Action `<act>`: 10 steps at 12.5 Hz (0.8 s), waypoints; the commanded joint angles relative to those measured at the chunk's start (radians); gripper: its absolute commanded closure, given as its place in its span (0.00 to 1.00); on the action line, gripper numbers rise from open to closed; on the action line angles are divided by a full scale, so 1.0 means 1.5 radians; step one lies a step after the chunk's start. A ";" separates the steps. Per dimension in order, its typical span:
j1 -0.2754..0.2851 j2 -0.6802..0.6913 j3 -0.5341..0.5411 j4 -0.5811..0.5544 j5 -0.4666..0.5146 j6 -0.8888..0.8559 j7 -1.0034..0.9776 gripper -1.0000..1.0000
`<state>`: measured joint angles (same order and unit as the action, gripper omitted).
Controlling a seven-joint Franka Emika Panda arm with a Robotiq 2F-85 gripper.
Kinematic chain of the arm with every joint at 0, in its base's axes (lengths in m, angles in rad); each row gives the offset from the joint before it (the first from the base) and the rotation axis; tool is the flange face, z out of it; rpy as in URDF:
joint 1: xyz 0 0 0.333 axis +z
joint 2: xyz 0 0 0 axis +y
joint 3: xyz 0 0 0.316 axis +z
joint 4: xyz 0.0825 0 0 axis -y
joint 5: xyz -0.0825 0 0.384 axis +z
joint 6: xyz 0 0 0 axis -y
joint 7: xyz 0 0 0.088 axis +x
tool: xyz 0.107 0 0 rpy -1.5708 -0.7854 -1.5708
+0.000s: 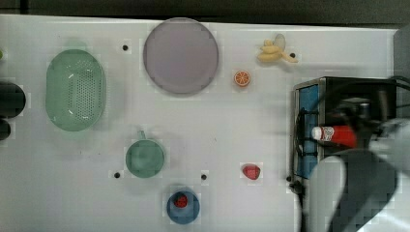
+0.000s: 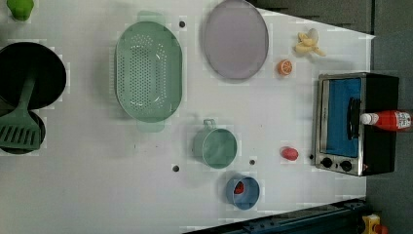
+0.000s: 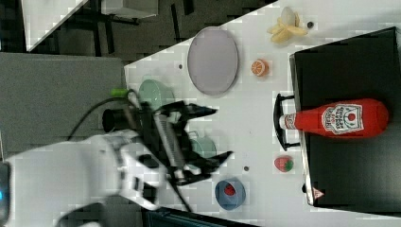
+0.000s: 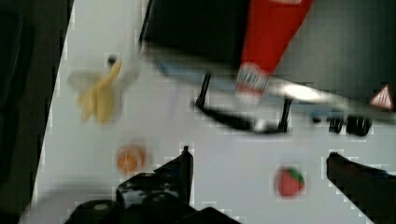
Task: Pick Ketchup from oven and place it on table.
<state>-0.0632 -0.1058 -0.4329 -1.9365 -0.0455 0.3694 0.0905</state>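
While lying atop oven [image 3: 350,156], Ketchup [image 3: 338,118]: slim red bottle, white cap.

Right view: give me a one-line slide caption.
Ketchup lies on top of the oven; the open tool hangs over the table.

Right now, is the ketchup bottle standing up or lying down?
Lying down. The Ketchup rests on its side on top of the oven, its white cap poking out past the front edge above the handle.

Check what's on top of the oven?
The Ketchup lies on its side on the oven's black top, white cap overhanging the front above the door handle. The patch of oven top beneath the bottle is covered.
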 commanded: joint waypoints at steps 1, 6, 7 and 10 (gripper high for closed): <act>-0.011 0.039 -0.043 0.004 0.011 0.044 0.013 0.00; -0.018 0.170 -0.111 0.057 0.015 0.105 0.013 0.00; -0.021 0.190 -0.119 0.062 0.016 0.119 0.013 0.00; -0.034 0.241 -0.127 0.064 0.086 0.136 0.013 0.00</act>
<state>-0.1192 0.2815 -0.6143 -1.8594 0.0885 0.5288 0.0908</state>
